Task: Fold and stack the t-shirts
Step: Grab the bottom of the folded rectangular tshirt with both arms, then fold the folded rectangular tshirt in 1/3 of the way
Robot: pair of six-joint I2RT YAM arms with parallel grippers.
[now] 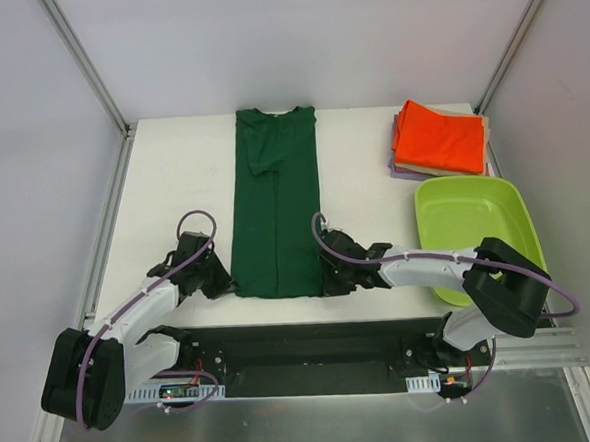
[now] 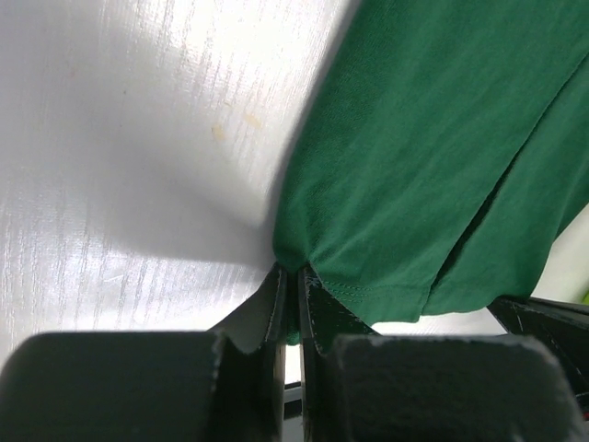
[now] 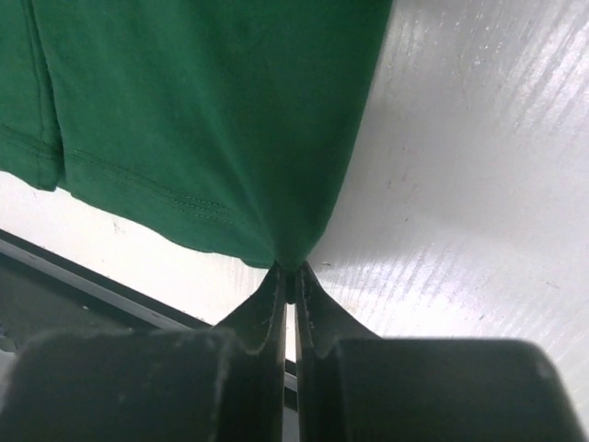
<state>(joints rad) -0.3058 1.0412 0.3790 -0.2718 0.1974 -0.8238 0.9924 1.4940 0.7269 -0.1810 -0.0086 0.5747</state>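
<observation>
The dark green shirt lies flat mid-table, its sides folded in to make a long narrow strip, collar at the far edge, hem toward the near edge. At the far right corner, a folded orange shirt tops a beige shirt and a lavender shirt.

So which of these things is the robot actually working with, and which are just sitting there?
Part of the job:
- dark green shirt, near corners pinched by the left fingers and right fingers
- folded orange shirt, on top of a beige shirt and a lavender shirt

Just lying about:
- lime-green bin, next to that stack
</observation>
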